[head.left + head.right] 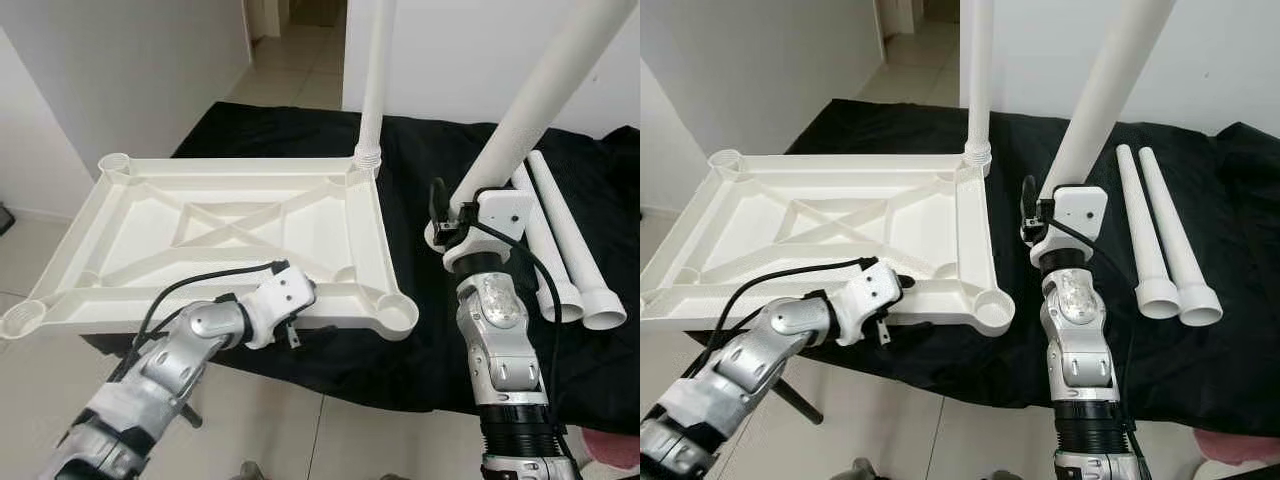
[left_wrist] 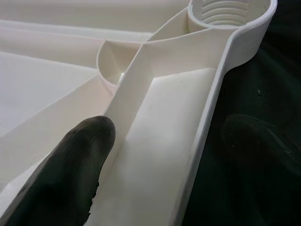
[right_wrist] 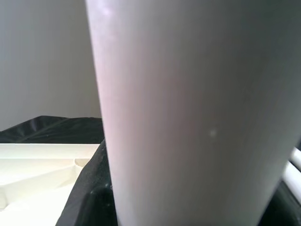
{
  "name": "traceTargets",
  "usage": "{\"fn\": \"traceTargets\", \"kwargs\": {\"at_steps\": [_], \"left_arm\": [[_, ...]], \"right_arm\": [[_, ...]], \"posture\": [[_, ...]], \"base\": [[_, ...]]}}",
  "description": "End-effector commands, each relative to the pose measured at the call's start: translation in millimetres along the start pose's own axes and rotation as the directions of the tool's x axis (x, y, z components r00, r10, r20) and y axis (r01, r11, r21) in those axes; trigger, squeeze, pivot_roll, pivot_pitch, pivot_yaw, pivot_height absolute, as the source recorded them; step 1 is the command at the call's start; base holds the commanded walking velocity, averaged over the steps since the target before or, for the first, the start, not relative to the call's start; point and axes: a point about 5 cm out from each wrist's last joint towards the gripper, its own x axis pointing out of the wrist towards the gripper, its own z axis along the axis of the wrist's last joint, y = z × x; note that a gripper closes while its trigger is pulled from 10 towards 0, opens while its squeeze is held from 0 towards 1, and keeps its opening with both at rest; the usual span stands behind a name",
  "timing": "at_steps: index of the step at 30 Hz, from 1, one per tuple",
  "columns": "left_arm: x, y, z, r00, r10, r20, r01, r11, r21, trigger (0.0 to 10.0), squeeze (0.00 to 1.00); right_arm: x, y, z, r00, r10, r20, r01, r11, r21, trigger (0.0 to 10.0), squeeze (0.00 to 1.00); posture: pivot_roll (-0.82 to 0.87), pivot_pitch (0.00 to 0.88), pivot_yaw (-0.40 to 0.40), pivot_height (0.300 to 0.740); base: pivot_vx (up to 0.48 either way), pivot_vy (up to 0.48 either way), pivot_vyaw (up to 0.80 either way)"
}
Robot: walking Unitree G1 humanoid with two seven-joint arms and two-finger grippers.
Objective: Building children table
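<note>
While our left gripper (image 1: 292, 322) stands open astride the near rim of the upturned white tabletop (image 1: 150, 235), one finger (image 2: 66, 174) inside the rim wall and the other outside over the black cloth (image 1: 440, 340), the top lies underside up, partly overhanging the cloth's near edge. Just right of it our right gripper (image 1: 447, 222) is clamped round the lower end of a white table leg (image 1: 530, 105), held up and tilted away to the right, apart from the top. The near right socket (image 1: 398, 313) is open and unfilled. Further right two spare legs (image 1: 570, 250) lie side by side on the cloth. At the far right corner one leg (image 1: 375, 75) already stands upright in its socket. Risk: the tilted leg could meet the socket crooked and cross-thread, or push the overhanging top off if our left grip slips.
</note>
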Motion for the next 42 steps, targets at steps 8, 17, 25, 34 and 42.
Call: {"fn": "traceTargets", "kwargs": {"at_steps": [8, 17, 25, 34, 42], "left_arm": [[2.1, 6.3, 10, 0.998, 0.035, 0.058, -0.034, 0.999, -0.02, 10.0, 0.0], [-13.2, 2.8, 41, 0.958, -0.037, 0.283, 0.091, 0.98, -0.177, 10.0, 0.0], [-20.2, 6.7, 42, 0.958, 0.026, 0.286, 0.033, 0.98, -0.198, 10.0, 0.0], [-32.5, 7.1, 45, 0.956, 0.094, 0.277, -0.027, 0.971, -0.238, 10.0, 0.0], [-38.6, -0.1, 46, 0.953, 0.095, 0.287, -0.027, 0.972, -0.232, 10.0, 0.0]], "right_arm": [[1.1, 1.3, 2, 1.0, -0.004, 0.009, 0.004, 1.0, 0.005, 10.0, 0.0], [-4.1, 4.0, -3, 0.999, 0.044, -0.008, -0.044, 0.999, 0.008, 10.0, 0.0], [-11.7, 5.3, -8, 0.997, 0.068, -0.043, -0.068, 0.998, 0.009, 10.0, 0.0], [-33.8, 15.3, -23, 0.971, 0.203, -0.125, -0.201, 0.979, 0.023, 10.0, 0.0], [-47.9, 23.4, -35, 0.937, 0.304, -0.171, -0.305, 0.952, 0.02, 10.0, 0.0]], "posture": [[-0.01, 0.014, 0.05, 0.74], [0.0, 0.018, 0.043, 0.74], [0.0, 0.018, 0.038, 0.74], [0.0, 0.028, 0.027, 0.74], [0.0, 0.03, 0.018, 0.74]], "base": [[0.0, 0.0, 0.0], [0.0, 0.0, 0.0], [0.0, 0.0, 0.0], [0.0, 0.0, 0.0], [0.0, 0.0, 0.0]]}}
